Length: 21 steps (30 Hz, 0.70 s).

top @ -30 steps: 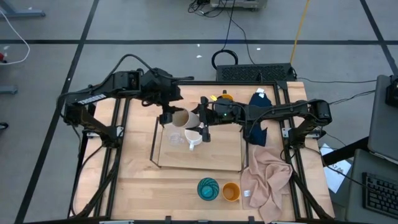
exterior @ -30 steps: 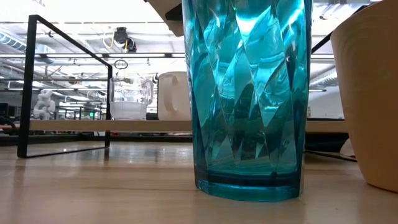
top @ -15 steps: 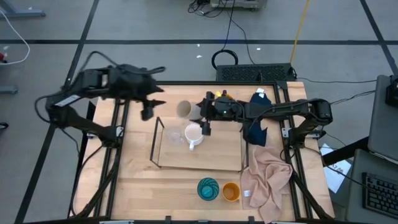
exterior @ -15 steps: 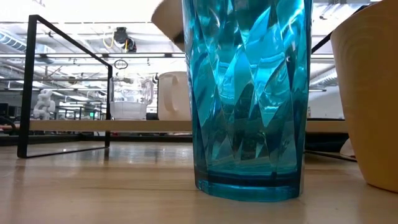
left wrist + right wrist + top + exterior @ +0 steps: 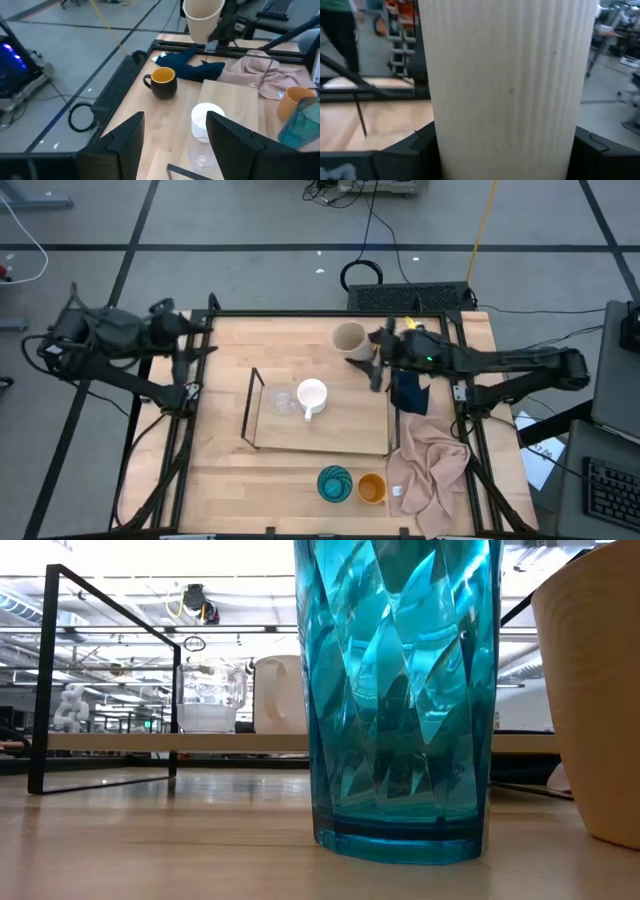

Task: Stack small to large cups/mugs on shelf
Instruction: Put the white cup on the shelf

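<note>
The right gripper [image 5: 362,350] grips the beige-grey cup [image 5: 348,338] above the desk's far edge; it should descend to the table there, beyond the shelf [image 5: 350,430]. The left gripper [image 5: 183,350] waits open at the far left corner.

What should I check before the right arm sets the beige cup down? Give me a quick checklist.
1. Grip on the beige cup: ok. The right gripper jaws are closed on its sides, and it fills the right wrist view.
2. Cup clear of the table: ok. The left wrist view shows it lifted.
3. Free space on the shelf: ok. Only the clear glass and the white mug stand there.
4. Left gripper out of the way: ok. It is open, back at the table's left edge.
5. Dark mug clear of the path: cannot tell.
6. Teal cup and orange cup waiting: ok. They are at the near edge.
</note>
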Available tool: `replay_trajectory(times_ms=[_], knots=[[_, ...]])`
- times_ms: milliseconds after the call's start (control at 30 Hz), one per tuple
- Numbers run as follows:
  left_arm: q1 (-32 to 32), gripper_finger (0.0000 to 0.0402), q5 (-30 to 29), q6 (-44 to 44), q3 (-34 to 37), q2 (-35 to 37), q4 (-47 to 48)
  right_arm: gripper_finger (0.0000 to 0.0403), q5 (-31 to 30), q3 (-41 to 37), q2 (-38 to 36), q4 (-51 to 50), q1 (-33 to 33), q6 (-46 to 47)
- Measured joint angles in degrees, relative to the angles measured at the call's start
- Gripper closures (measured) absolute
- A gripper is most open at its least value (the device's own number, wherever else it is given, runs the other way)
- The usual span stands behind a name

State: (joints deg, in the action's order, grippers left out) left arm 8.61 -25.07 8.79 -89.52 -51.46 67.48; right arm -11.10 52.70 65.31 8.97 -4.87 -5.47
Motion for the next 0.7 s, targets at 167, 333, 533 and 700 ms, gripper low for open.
replay_trajectory(times_ms=[167,333,533,700], knots=[[4.1,0.0188,-4.4,3.2,14.1,7.1,-5.2,0.0139,-7.1,-9.0,-7.9,6.0,4.3,2.2],[6.0,0.0188,-4.9,4.5,24.1,13.0,-12.5,0.0139,-10.5,-15.8,-10.2,15.3,8.3,3.6],[7.0,0.0188,-4.6,4.5,30.7,16.1,-18.4,0.0139,-11.5,-16.7,-7.7,17.7,9.3,3.7],[7.3,0.0188,-4.5,5.5,32.9,16.3,-19.9,0.0139,-9.5,-17.2,-6.1,20.0,7.1,3.4]])
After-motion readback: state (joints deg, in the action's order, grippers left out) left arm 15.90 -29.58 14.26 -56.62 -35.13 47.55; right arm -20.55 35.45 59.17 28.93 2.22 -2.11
